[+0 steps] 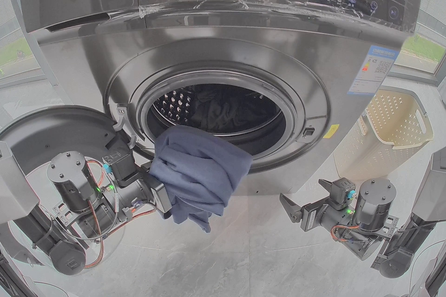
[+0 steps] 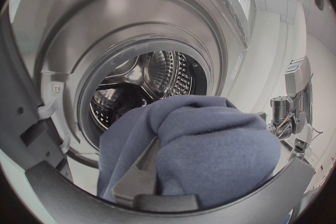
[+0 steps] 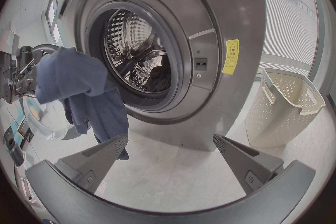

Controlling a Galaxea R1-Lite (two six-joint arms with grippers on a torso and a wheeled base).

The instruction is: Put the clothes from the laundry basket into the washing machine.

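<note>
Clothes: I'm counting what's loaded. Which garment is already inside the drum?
The black garment, lying inside the drum. The blue garment is outside, hanging from the left gripper in front of it.

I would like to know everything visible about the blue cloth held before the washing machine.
The blue cloth is a soft, matte, dark blue garment, bunched and folded. It is draped over the left gripper, which is shut on it, and its loose ends hang down, clear of the floor. It is held before the lower left rim of the washing machine opening, not yet inside the drum.
</note>
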